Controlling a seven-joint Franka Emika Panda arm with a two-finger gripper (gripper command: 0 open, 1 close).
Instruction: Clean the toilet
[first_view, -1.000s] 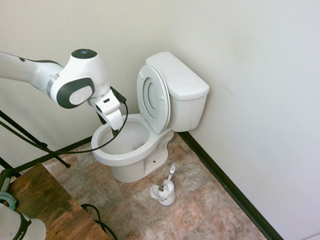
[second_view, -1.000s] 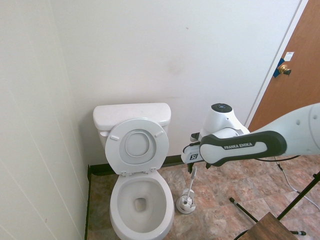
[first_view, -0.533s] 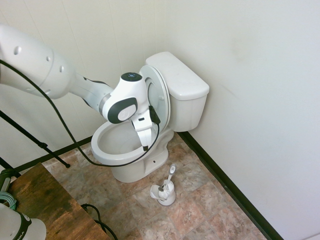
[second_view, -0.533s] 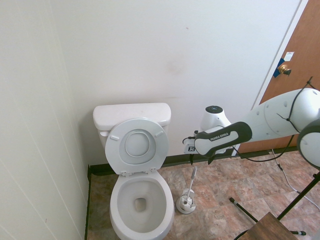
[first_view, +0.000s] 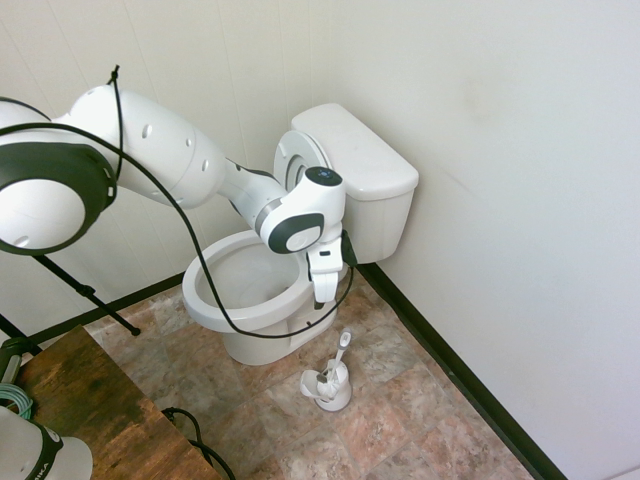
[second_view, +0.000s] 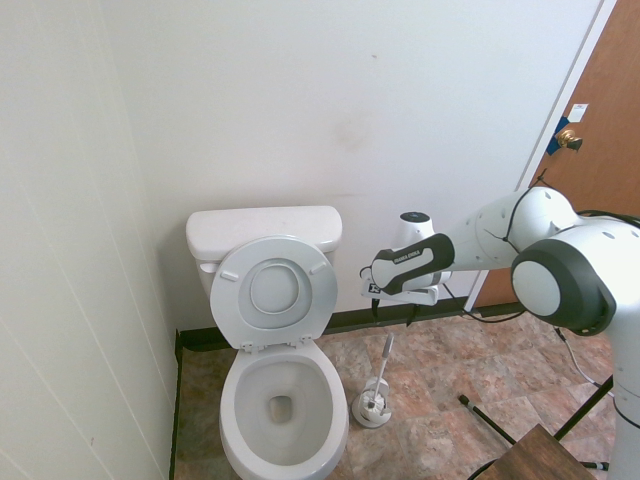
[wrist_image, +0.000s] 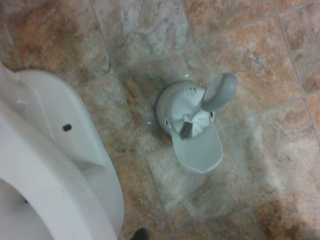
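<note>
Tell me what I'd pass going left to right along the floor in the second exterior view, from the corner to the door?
Large white porcelain toilet → small white brush holder with its grey-handled brush → brown wooden table corner, with the brown wooden door standing behind on the far right.

Only "FRANKA EMIKA" reads, on the arm's (second_view: 410, 270) dark band.
</note>
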